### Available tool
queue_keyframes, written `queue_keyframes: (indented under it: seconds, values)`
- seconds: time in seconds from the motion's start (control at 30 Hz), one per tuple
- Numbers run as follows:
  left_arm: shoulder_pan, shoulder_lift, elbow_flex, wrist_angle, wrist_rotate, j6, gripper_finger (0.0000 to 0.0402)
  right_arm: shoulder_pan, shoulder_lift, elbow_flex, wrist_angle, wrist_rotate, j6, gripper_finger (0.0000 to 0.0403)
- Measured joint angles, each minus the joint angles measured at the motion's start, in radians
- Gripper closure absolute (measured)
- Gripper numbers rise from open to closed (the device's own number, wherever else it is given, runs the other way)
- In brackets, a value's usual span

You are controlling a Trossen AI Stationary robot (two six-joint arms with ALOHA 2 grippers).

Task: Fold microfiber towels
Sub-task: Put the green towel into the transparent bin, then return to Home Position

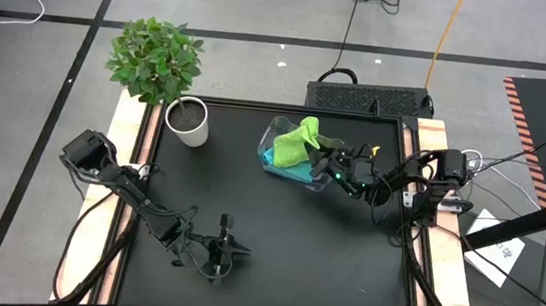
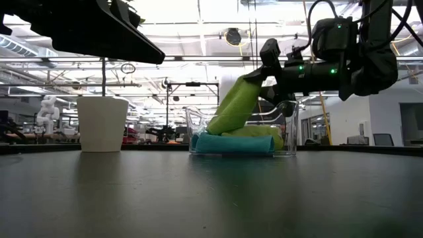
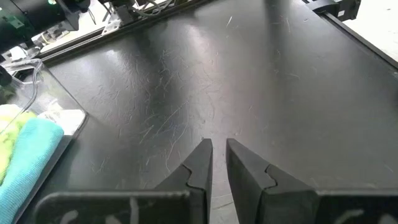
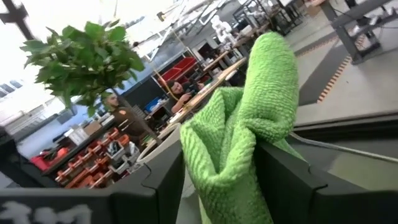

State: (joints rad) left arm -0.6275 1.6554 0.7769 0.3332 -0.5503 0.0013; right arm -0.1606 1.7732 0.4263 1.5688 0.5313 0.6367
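A clear plastic bin (image 1: 271, 131) stands at the table's far middle. In it lie a folded turquoise towel (image 2: 231, 143) and a pale yellow-green one (image 2: 256, 131). A bright green towel (image 2: 234, 106), bunched into a roll, has its lower end in the bin. It slants up over the bin's right side. My right gripper (image 4: 224, 168) is at its upper end, open, one finger on either side of the cloth. My left gripper (image 3: 217, 146) hovers over bare table near the front, with only a narrow gap between its fingers. My right gripper has the bright green towel's bunched upper end (image 4: 242, 124) between its open fingers, several layers thick. The cloth lies against one finger (image 4: 283, 174); whether it touches the other, I cannot tell. The fingers come about level from the table's right. The towel's lower end rests in the bin.
A plant in a white pot (image 1: 188, 120) stands at the far left of the black table top (image 1: 274, 244). Wooden rails run along the table's left and right edges. In the left wrist view the bin's corner (image 3: 68, 118) and the turquoise towel (image 3: 28, 155) show.
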Motion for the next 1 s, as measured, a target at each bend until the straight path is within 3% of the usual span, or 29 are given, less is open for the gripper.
queue_keyframes:
  seconds: [0.33,0.6,0.8,1.0]
  values:
    - [-0.003,0.0,0.0,0.0,0.0,0.002,0.0353,0.046,-0.114,0.0,-0.009,0.055,-0.148,0.0219]
    - [-0.003,0.0,0.0,-0.003,0.001,0.005,0.0353,0.101,-0.224,0.0,-0.218,0.154,-0.219,0.022]
    - [-0.002,0.0,0.0,-0.018,0.001,0.014,0.0353,0.199,-0.247,0.0,-0.24,0.148,-0.289,0.022]
    - [0.032,0.0,0.0,-0.006,0.027,-0.06,0.0353,0.336,-0.247,0.0,-0.243,0.043,-0.383,0.024]
